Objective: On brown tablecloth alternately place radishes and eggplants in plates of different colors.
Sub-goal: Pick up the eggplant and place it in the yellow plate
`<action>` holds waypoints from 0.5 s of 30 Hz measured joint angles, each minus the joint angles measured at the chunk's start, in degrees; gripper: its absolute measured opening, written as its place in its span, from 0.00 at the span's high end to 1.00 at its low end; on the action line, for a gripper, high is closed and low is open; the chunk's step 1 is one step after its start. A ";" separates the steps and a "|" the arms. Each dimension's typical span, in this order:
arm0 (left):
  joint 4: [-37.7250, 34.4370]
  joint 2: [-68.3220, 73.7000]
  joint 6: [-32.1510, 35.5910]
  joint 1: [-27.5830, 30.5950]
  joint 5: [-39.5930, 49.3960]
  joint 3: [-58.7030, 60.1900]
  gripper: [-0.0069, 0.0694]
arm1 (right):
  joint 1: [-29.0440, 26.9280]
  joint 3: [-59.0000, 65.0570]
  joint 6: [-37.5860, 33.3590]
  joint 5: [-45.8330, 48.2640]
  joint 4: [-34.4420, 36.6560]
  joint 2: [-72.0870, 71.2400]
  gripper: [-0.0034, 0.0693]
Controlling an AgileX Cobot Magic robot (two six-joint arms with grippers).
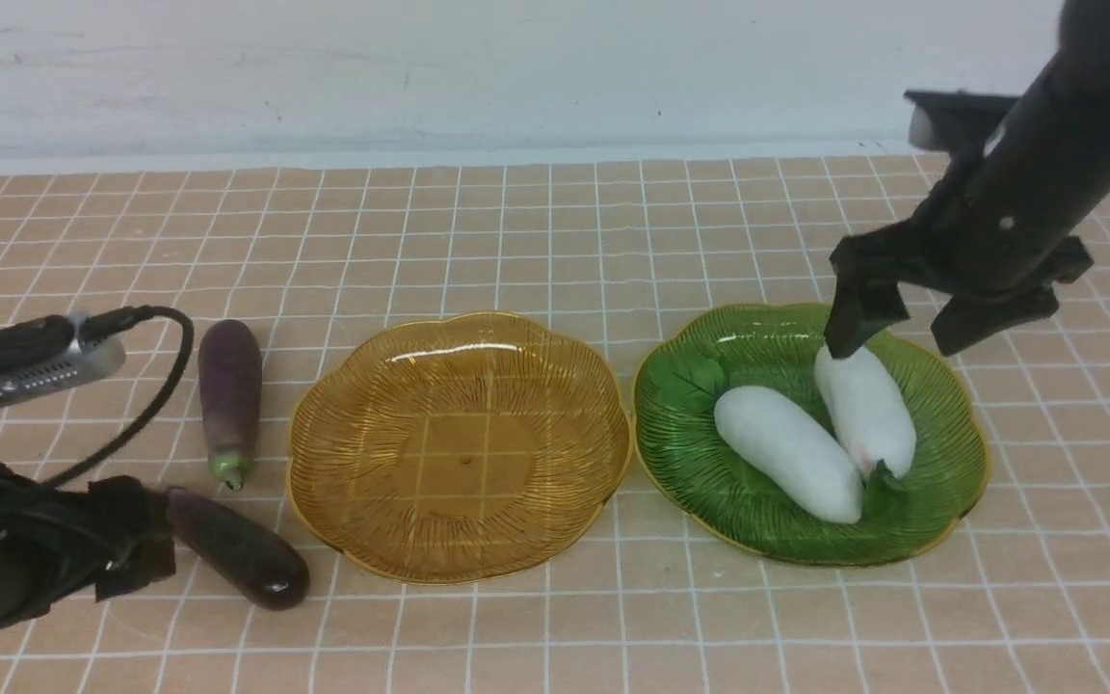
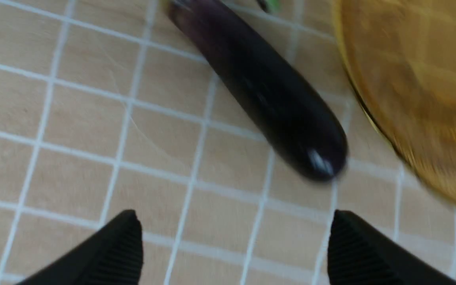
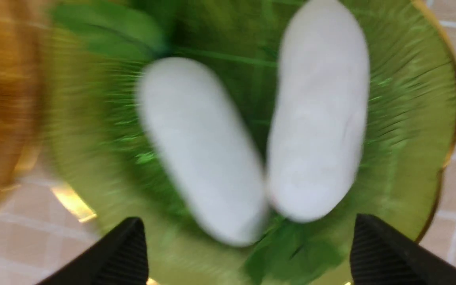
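On the brown tablecloth (image 1: 555, 241) stand two plates: an amber plate (image 1: 459, 540) in the middle with nothing in it, and a green plate (image 1: 709, 463) to its right. Two white radishes (image 1: 786, 453) (image 1: 865, 410) lie side by side in the green plate. My right gripper (image 1: 916, 333) hangs open just above them, holding nothing; its wrist view shows the radishes (image 3: 200, 146) (image 3: 319, 118) beyond its fingertips. Left of the amber plate lie a paler eggplant (image 1: 229, 395) and a glossy dark eggplant (image 1: 242, 549). My left gripper (image 1: 136, 545) stands open beside the dark eggplant (image 2: 267, 95), apart from it.
A silvery camera body (image 1: 44, 361) with a black cable (image 1: 165, 386) sits on the left arm, near the paler eggplant. A white wall (image 1: 516, 67) runs behind the cloth's far edge. The amber plate's rim (image 2: 370, 118) is close to the dark eggplant's tip.
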 joint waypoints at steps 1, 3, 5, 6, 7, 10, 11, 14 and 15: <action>0.25 0.34 -0.66 0.00 -0.43 0.00 0.16 | 0.00 0.00 -0.06 0.00 0.00 -0.29 0.12; 2.00 3.76 -7.16 0.00 -5.62 0.00 0.15 | 0.00 0.56 -1.38 0.16 1.38 -2.70 0.17; 2.61 7.28 -12.61 0.00 -10.48 0.00 0.15 | 0.00 0.61 -2.29 0.21 1.65 -3.82 0.20; 2.67 8.02 -13.04 0.00 -10.89 0.00 0.15 | 0.00 0.61 -2.51 0.21 1.73 -3.83 0.21; 2.72 9.87 -15.36 0.00 -13.23 0.00 0.15 | 0.00 0.61 -2.95 0.28 1.78 -3.99 0.22; 2.72 16.88 -19.63 0.00 -19.14 0.00 0.15 | 0.00 0.96 -3.60 0.46 1.78 -3.93 0.24; 2.72 18.91 -20.47 0.00 -21.00 0.00 0.15 | 0.00 1.01 -3.66 0.46 1.57 -3.93 0.24; 2.72 24.46 -21.82 0.00 -26.83 -0.04 0.15 | 0.00 1.01 -4.44 0.46 0.01 -3.65 0.24; 2.72 25.77 -21.88 0.00 -27.95 -0.04 0.15 | 0.00 1.01 -4.58 0.46 -0.50 -3.48 0.24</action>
